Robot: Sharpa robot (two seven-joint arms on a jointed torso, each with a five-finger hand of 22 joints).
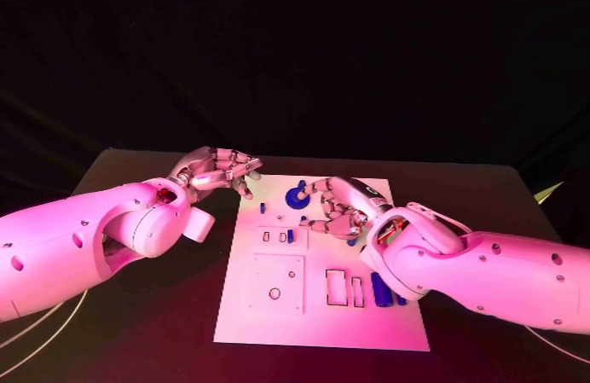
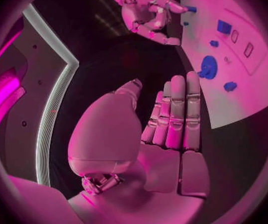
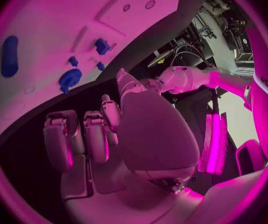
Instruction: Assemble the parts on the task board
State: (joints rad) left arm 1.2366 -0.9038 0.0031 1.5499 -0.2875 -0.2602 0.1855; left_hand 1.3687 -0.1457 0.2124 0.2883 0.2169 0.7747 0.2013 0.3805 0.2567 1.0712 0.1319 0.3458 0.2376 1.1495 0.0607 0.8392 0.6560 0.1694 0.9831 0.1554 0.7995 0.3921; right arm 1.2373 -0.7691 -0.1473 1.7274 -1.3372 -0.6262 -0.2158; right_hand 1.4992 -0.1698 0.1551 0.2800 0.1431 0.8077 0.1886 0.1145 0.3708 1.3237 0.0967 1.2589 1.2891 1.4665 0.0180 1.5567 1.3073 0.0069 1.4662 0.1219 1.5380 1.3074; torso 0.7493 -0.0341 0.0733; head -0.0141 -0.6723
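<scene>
Over the far half of the task board (image 1: 246, 315) we see the right hand (image 1: 338, 208), fingers curled on nothing, just beside the round blue part (image 1: 297, 197), while the left hand (image 1: 219, 171), fingers loosely apart and empty, hangs off the board's far-left corner.

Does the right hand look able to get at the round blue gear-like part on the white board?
Probably yes: the right hand hovers beside the round blue part, holding nothing, with nothing between them.

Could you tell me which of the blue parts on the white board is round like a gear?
The blue gear-shaped disc near the board's far edge; the other blue parts are small blocks or long pegs.
</scene>
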